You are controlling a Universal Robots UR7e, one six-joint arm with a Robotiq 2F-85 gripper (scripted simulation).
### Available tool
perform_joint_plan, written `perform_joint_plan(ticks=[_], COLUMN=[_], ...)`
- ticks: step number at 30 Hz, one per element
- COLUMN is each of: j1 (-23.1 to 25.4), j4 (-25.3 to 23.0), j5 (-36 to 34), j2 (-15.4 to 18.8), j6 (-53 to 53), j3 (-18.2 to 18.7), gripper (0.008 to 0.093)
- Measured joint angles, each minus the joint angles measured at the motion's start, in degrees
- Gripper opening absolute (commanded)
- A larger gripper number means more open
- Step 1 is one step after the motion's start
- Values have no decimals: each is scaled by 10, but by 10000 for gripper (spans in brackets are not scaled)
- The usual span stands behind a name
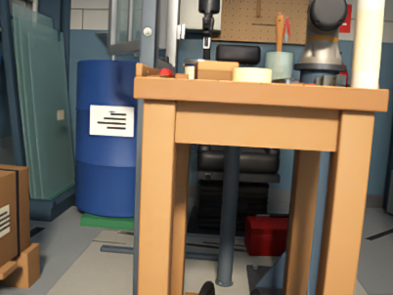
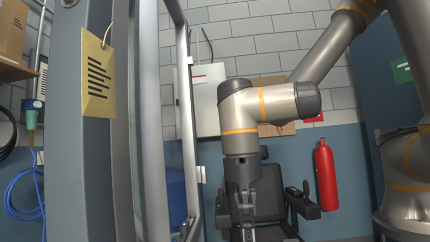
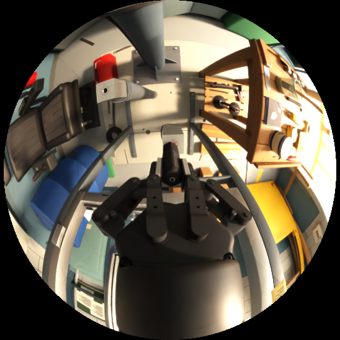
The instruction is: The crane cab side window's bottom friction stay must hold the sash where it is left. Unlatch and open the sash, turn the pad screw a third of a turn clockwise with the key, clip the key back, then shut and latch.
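The window sash (image 2: 188,120) stands swung out from the grey cab frame (image 2: 78,144), its edge just left of my arm. I hold the key (image 3: 171,165) by its dark knurled handle in my closed gripper (image 3: 173,177), pointing straight down. The key's tip hangs over a small grey block (image 3: 172,133) below; whether it touches is hidden. In the second side camera my gripper (image 2: 247,222) hangs at the lower edge of the picture, right of the sash's bottom corner and its metal stay fitting (image 2: 186,225). In the side camera my gripper (image 1: 207,41) shows small behind the workbench.
Behind the sash are a brick wall, a white cabinet (image 2: 207,99), an operator seat (image 2: 270,195) and a red extinguisher (image 2: 326,177). A wooden workbench (image 1: 259,161) with clutter stands right, a blue drum (image 1: 105,141) left. A yellow tag (image 2: 98,75) hangs on the frame.
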Motion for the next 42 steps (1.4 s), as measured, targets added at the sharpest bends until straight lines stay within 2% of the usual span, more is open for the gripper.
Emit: perform_joint_plan(ticks=[42], j1=[0], j4=[-8], j5=[0], j2=[6], j6=[0], j3=[3], gripper=[80])
